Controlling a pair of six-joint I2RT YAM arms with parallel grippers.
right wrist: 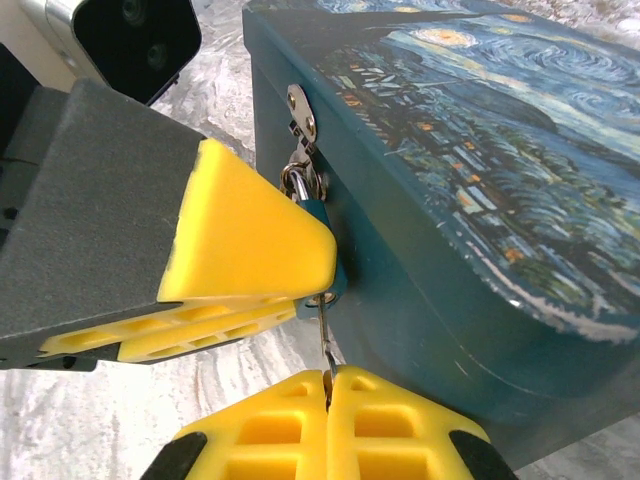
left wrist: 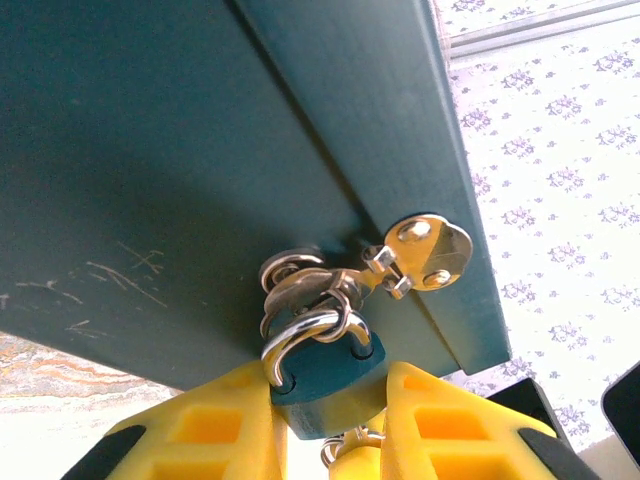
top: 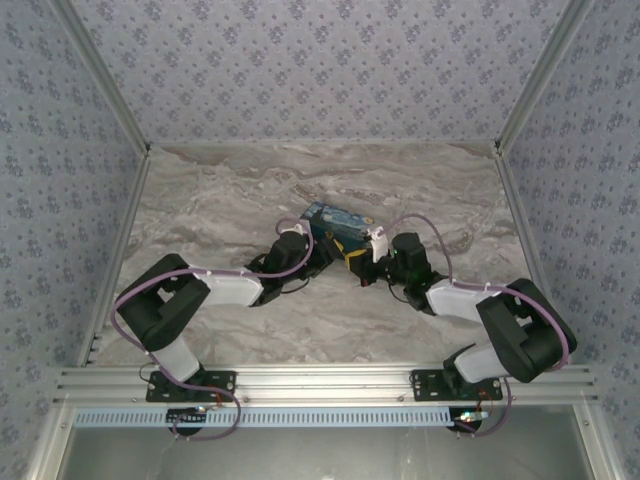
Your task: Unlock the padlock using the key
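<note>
Left gripper [left wrist: 330, 402] clenched on the padlock [left wrist: 318, 368] body, steadying it where it hangs from the box [right wrist: 480, 150] hasp [left wrist: 420, 250], mid-desk. Right gripper [right wrist: 328, 388] pinches the key [right wrist: 325, 335], which looks seated in the keyhole, probably ready to turn.

Painted box [top: 330, 218] on marble tbl [top: 220, 200]

We can read no text, label, brand, number or sign anywhere. The painted box [right wrist: 470, 130] carries a swirling night-sky picture without lettering. The faint scratches [left wrist: 120, 278] on its teal wall, toward nine o'clock in the left wrist view, form no letters. The padlock [left wrist: 322, 378] has a plain teal body.
</note>
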